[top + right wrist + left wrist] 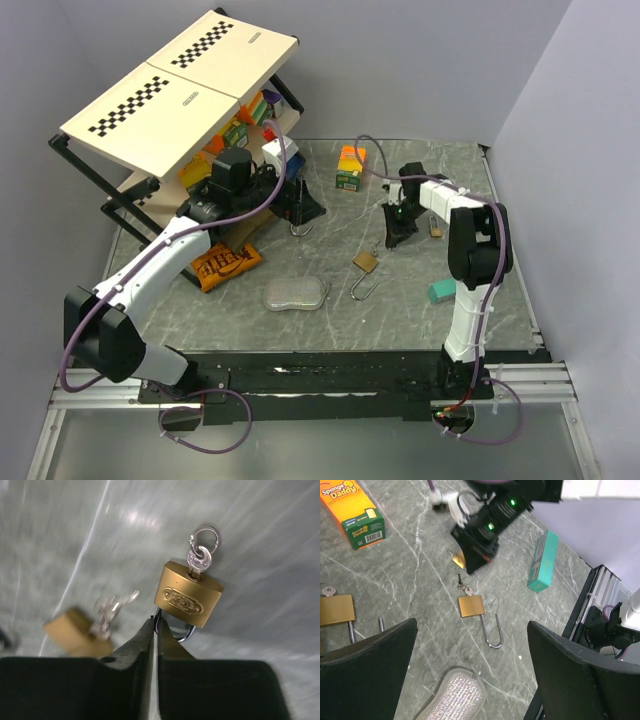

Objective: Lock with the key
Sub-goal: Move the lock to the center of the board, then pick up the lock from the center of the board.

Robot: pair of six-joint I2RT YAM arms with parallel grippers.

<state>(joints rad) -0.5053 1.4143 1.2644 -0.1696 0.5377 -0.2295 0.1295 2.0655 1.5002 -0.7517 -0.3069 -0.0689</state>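
My right gripper (156, 622) is shut on the steel shackle of a brass padlock (187, 600), which has a key and ring (200, 555) in its keyhole. It is at the right middle of the table in the top view (397, 225). A second brass padlock (365, 262) lies on the table with its shackle open and a key in it. It also shows in the left wrist view (471, 606) and, blurred, in the right wrist view (75, 630). My left gripper (471, 625) is open and empty above the table, left of that padlock.
Another brass padlock with a key (337, 609) lies by my left gripper, and a small one (436, 230) right of my right gripper. A silver scrubber (296, 294), a teal block (443, 291), a sponge box (350, 167), an orange bag (225, 264) and a shelf rack (180, 90) are around.
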